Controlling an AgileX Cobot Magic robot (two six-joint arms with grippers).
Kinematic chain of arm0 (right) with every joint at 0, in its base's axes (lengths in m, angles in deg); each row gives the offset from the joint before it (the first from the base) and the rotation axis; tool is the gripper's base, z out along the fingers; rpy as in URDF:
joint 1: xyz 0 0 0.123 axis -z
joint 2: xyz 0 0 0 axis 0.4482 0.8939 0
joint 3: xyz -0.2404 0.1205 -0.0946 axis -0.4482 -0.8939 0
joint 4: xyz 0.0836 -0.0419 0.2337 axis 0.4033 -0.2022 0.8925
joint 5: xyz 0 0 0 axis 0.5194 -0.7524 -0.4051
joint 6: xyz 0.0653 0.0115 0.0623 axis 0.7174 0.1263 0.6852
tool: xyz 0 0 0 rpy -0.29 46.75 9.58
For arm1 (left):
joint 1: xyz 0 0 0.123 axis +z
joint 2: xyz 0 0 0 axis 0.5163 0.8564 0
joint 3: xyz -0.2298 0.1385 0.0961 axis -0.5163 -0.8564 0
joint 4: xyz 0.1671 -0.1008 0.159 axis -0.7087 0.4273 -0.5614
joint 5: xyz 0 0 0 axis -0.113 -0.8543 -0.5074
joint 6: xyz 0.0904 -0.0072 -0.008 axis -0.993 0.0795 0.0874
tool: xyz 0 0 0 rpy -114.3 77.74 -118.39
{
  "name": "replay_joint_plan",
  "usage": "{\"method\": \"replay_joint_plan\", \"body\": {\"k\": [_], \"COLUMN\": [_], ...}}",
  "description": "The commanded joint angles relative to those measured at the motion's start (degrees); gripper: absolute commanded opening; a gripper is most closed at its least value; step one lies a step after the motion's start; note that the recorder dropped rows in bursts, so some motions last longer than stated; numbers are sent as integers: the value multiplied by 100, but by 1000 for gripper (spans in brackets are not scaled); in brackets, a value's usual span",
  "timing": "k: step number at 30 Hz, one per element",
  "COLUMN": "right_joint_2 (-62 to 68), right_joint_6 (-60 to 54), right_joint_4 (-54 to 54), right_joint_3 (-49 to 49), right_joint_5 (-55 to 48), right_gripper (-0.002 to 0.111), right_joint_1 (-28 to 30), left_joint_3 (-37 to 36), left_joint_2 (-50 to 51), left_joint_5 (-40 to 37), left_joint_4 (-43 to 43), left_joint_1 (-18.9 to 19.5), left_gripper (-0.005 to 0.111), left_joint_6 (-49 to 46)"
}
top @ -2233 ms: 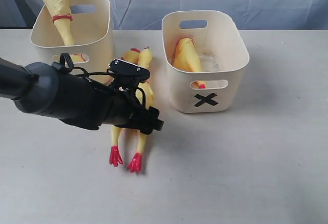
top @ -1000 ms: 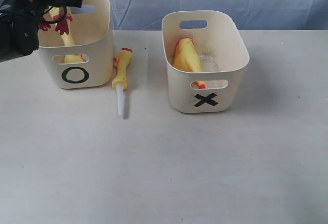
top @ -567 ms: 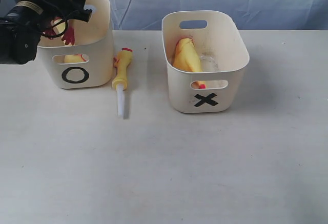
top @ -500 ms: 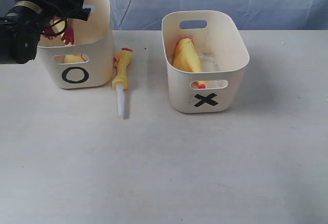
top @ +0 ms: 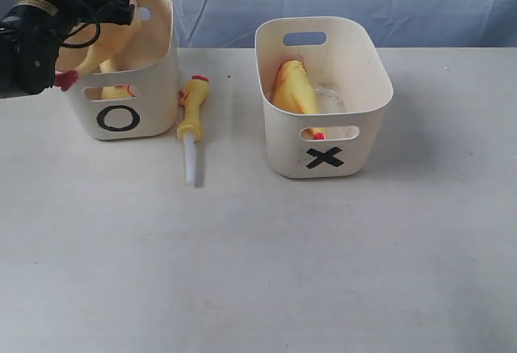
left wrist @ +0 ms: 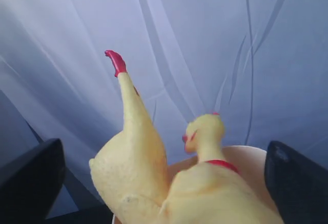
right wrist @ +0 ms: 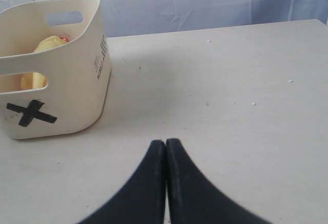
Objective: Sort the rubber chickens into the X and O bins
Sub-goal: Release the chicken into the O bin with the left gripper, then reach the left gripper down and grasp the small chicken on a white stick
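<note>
The left gripper (left wrist: pixel 161 155), clamped a moment ago, now gapes wide above the O bin (top: pixel 153 86), and the big rubber chicken (top: pixel 117 34) tips into it. A small chicken (top: pixel 192 111) still lies on the table (top: pixel 323 272). The right gripper (right wrist: pixel 165 149) is closed and empty.

chickens (top: pixel 194 104): yellow, red | X bin (top: pixel 283 144): cream | O bin (top: pixel 158 114): cream

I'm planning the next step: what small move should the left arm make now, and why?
Probably lift the left gripper straight up, clear of the O bin. Its jaws stand wide open and the large chicken rests in the bin, apparently released. One small chicken lies unsorted on the table beside it.
</note>
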Motion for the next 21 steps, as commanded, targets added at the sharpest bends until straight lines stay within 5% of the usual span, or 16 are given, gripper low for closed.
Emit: {"method": "replay_joint_plan", "body": {"k": [1, 11, 14, 18, 21], "right_joint_2": [-18, -18, -18, -18, -18], "right_joint_6": [0, 0, 0, 0, 0], "right_joint_4": [0, 0, 0, 0, 0], "right_joint_3": [-13, -13, -13, -13, -13], "right_joint_5": [54, 54, 54, 70, 70], "right_gripper": [0, 0, 0, 0, 0], "right_joint_1": [-19, -19, -19, -19, -19], "left_joint_3": [37, 37, 37, 37, 37], "left_joint_2": [-53, -496, -734, -945, -918], "left_joint_5": [38, -1488, -1605, -1208, -2100], "left_joint_4": [84, -172, -2056, -5641, -6619], "left_joint_1": [-8, -20, -179, -735, -1297], "left_gripper": [100, 93, 82, 62, 46], "left_joint_6": [-19, 1492, 2795, 5940, 7038]}}
